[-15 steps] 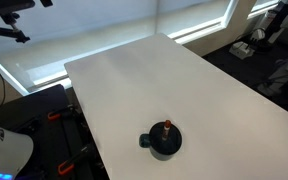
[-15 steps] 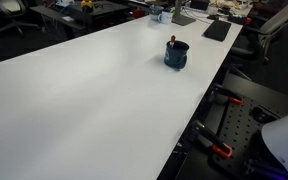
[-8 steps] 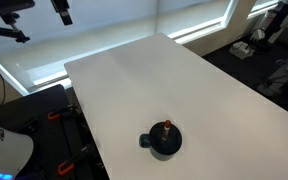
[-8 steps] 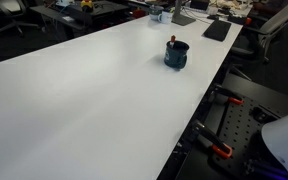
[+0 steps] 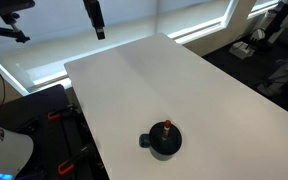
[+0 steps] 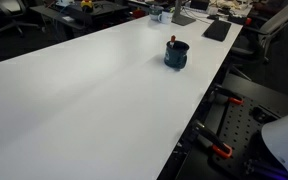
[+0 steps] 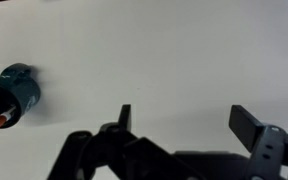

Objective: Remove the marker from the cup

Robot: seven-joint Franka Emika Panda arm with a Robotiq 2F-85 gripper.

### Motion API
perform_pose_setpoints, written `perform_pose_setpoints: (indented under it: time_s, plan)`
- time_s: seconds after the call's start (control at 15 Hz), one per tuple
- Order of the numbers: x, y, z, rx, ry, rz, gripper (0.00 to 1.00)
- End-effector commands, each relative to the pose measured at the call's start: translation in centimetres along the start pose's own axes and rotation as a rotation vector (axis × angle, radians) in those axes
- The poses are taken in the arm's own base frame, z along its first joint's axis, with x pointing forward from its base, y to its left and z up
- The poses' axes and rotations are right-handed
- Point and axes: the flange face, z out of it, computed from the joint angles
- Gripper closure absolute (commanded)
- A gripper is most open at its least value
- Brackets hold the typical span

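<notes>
Here comes my gripper (image 5: pixel 97 28), sliding in over the far edge of the table (image 5: pixel 184 85) in an exterior view. Half a second back it was only poking in nearer the top corner, so I'm closing on the work. In the wrist view the jaws stand wide apart with nothing between them. The cup (image 5: pixel 165 143) sits near the table's near edge, well apart from the claw. The marker (image 5: pixel 167 127) stands in the cup, red-orange tip up. Nothing touched yet. This is pure approach, and I reckon I must carry across and line up above that tip.
</notes>
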Motion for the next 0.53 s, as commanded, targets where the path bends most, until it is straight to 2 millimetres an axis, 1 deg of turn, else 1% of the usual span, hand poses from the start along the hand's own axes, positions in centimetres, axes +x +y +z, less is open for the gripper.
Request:
perform_pose_setpoints:
  time_s: [0.0, 0.2, 0.27, 0.47]
  plan:
    - [0.1, 0.0, -0.1, 0.001, 0.0, 0.0, 0.0]
    - [0.2, -0.1, -0.3, 0.002, 0.004, 0.0, 0.0]
    - [0.5, -0.1, 0.1, -0.004, 0.0, 0.01, 0.0]
    - [2.1, 1.1, 1.7, -0.033, -0.015, 0.073, 0.0]
